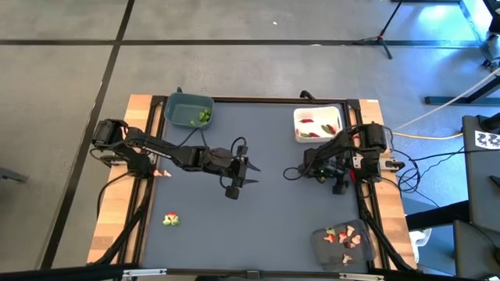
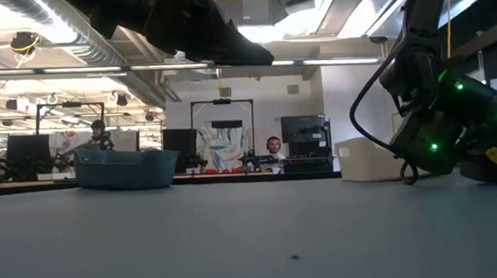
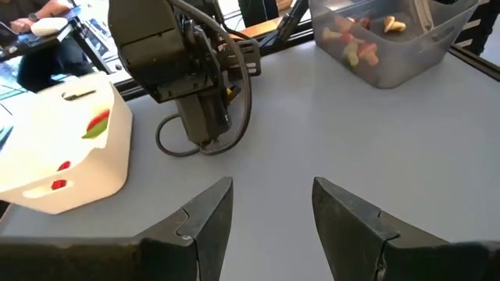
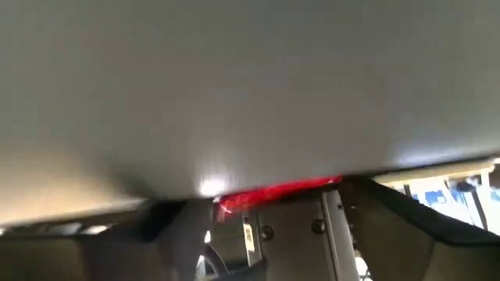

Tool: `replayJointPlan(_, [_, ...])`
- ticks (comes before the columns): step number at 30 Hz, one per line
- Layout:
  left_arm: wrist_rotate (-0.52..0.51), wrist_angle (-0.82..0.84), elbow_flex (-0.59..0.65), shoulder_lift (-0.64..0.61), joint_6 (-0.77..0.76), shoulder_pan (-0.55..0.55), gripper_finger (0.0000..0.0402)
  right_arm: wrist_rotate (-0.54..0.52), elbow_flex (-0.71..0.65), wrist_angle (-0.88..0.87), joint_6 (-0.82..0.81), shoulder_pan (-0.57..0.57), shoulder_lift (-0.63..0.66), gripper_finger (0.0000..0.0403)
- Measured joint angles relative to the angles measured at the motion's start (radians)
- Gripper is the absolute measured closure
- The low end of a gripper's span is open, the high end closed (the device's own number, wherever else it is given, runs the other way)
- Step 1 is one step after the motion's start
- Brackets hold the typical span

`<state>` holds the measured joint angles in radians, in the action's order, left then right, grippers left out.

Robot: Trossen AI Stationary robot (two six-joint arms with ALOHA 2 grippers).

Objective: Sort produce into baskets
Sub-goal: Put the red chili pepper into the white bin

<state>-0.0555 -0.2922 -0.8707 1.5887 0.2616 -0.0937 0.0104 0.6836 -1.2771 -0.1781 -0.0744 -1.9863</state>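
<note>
High view: my left arm stretches across the table [image 1: 266, 218], left gripper [image 1: 241, 178] near mid-table, fingers spread and empty. My right gripper [image 1: 316, 173] is folded low near the white tub [image 1: 317, 125]. Loose produce [image 1: 171, 220] lies near the front left edge.

Left wrist view: my fingers [image 3: 209, 215] stand apart over bare table, the dark grey tray [image 3: 391, 39] beyond.

Right wrist view: blurred table and a red pepper between my fingers; my fingers are hard to make out.

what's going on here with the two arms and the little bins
A two-arm robot is sorting toy produce. The left end effector hovers open and empty over the mid-table. The right end effector closes on a red pepper near the white tub. Green pieces sit in the blue-grey tub, mixed ones in the dark grey tray, and a few loose pieces remain.
</note>
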Motion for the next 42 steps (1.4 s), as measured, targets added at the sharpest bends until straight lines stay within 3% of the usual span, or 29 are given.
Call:
replayJointPlan(7, [0.0,0.005,0.0,0.0,-0.005,0.0,0.0229,-0.04,-0.004,-0.023,-0.011,-0.032,-0.008,0.0225])
replayJointPlan(13, [0.0,0.013,0.0,0.0,-0.005,0.0,0.0229,-0.011,-0.006,-0.02,-0.003,-0.031,-0.008,0.0304])
replayJointPlan(19, [0.0,0.014,0.0,0.0,-0.012,0.0,0.0229,-0.019,-0.004,-0.019,0.012,-0.031,-0.008,0.0357])
replayJointPlan(25, [0.0,0.014,0.0,0.0,-0.012,0.0,0.0229,-0.019,0.004,-0.025,0.014,-0.031,-0.007,0.038])
replayJointPlan(42, [0.0,0.013,-0.002,0.0,-0.019,0.0,0.0229,-0.019,0.1,-0.038,-0.159,-0.031,0.143,0.0375])
